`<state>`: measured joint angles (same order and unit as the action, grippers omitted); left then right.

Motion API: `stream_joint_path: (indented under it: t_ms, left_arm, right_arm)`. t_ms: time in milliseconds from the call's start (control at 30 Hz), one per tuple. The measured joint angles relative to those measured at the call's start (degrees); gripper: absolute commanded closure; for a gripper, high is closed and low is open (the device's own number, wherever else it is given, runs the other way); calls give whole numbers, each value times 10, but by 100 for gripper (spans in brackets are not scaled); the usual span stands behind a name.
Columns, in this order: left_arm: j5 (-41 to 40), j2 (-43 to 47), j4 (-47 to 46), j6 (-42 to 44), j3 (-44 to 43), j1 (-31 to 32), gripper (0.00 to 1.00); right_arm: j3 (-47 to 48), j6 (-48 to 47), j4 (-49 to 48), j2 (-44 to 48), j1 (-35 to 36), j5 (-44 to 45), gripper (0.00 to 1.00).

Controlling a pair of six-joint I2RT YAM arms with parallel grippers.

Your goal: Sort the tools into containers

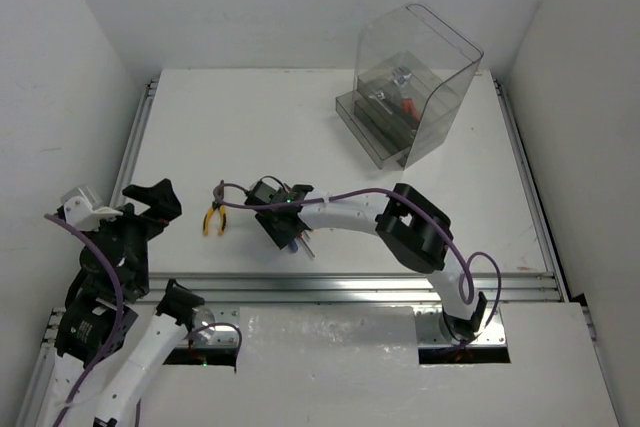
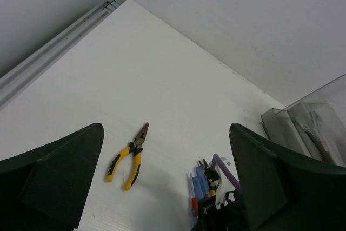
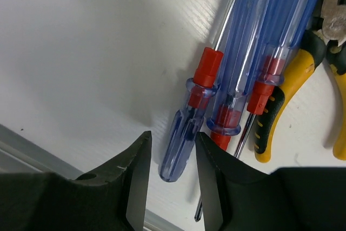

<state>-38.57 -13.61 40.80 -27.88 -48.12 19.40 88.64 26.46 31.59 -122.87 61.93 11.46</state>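
Observation:
Several blue- and red-handled screwdrivers (image 3: 238, 68) lie side by side on the white table, next to yellow-handled pliers (image 3: 286, 93). My right gripper (image 3: 173, 150) is down at the table and open. Its jaws straddle the butt end of one blue screwdriver handle (image 3: 186, 133), with a small gap on each side. It also shows in the top view (image 1: 288, 235). A second pair of yellow pliers (image 1: 213, 219) lies alone to the left and shows in the left wrist view (image 2: 128, 158). My left gripper (image 2: 166, 133) is open, empty and raised at the left (image 1: 150, 202).
A tall transparent box with a curved cover (image 1: 425, 67) stands at the back right. It holds stacked grey trays (image 1: 375, 132) with red- and black-handled tools (image 1: 398, 97) in them. Metal rails (image 1: 350, 287) line the table's edges. White walls close in on three sides.

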Motion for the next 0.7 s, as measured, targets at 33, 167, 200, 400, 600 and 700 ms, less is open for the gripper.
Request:
stream_joint_path:
  t_ms: [33, 167, 200, 400, 600, 700]
  left_arm:
    - [3, -3, -1, 2, 1, 0, 0]
    - [9, -8, -2, 7, 3, 0, 0]
    - [9, -7, -3, 7, 3, 0, 0]
    - [12, -7, -3, 7, 3, 0, 0]
    - [14, -7, -3, 9, 3, 0, 0]
    - [17, -7, -6, 10, 4, 0, 0]
  right_arm:
    - [0, 2, 2, -3, 0, 1, 62]
    - [1, 10, 3, -16, 1, 3, 65]
    - [2, 12, 2, -16, 1, 4, 71]
    - [1, 24, -2, -16, 7, 4, 100]
    - [-46, 8, -16, 48, 6, -23, 100]
    - [-40, -35, -2, 116, -18, -30, 100]
